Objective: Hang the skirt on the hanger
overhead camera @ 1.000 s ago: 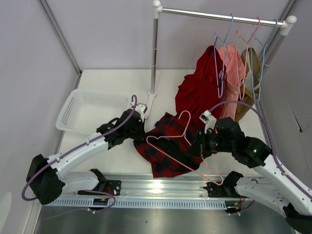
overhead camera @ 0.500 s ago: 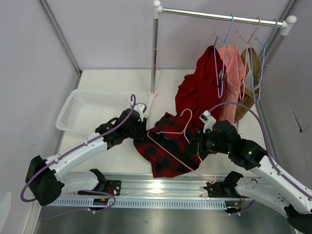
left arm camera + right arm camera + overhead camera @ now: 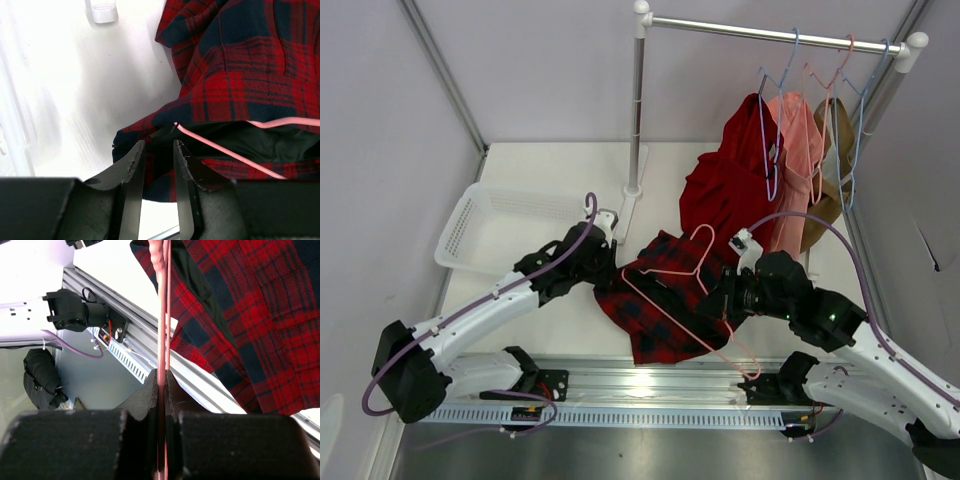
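Hanger point(image 3: 160, 315) held (right hand point(image 3: 161, 372) clamped) over skirt point(image 3: 650, 335) edge.

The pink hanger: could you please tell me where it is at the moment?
In the top view the pink hanger lies over the plaid skirt near centre-frame, its lower right wire clamped in the right tool.

You see the left gripper point(image 3: 156, 150) at the lower edge, its jaws parted by a narrow gap. Just beyond its tips, the skirt point(image 3: 250, 60) lies on the white table point(image 3: 75, 90). The wire of the hanger point(image 3: 225, 149) runs rightward beneath the plaid fold, across the dark lining.
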You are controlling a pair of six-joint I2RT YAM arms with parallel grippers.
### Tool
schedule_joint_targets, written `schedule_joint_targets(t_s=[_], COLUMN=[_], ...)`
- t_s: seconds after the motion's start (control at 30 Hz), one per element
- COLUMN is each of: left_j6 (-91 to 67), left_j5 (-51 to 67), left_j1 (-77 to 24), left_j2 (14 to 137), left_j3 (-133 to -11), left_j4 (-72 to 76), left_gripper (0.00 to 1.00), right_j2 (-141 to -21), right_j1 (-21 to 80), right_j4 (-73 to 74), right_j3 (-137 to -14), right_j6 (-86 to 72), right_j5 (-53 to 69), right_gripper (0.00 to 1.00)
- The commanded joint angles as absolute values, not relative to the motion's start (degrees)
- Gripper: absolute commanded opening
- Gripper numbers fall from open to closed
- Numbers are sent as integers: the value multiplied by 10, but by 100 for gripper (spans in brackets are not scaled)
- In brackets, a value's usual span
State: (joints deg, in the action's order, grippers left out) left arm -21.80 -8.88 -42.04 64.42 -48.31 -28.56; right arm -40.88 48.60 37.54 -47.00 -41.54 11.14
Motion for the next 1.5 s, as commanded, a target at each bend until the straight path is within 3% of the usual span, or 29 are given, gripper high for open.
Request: schedule_joint_targets(t_s=[0.0,0.7,0.77,1.0,1.07,1.47], left_j6=[-200,-185,-186,-192,-195,-201], left_j5=[-99,-51,-50,-54,-54,-35], left_j1=[-410,-394,-393,-392,-392,-393], left_j2=[653,696,700,701,700,684], left_j3=[-476,-491,-490,-497,-497,-494], left_j4=[-259,-233,-231,-231,-230,-234], left_gripper=[33,37,34,5,1,0], right_j2=[-394,-378,-378,-377,-378,-383], right_j1=[490,494,494,499,499,503], right_j4=[359,370,370,394,404,357], right_j3=[-483,-483,-483,-499,-505,-495], right_j6=[-417,-415,-414,-406,-396,-391], right_j5=[98,97,99,112,118,166], right_gripper=[0,0,0,0,0,0])
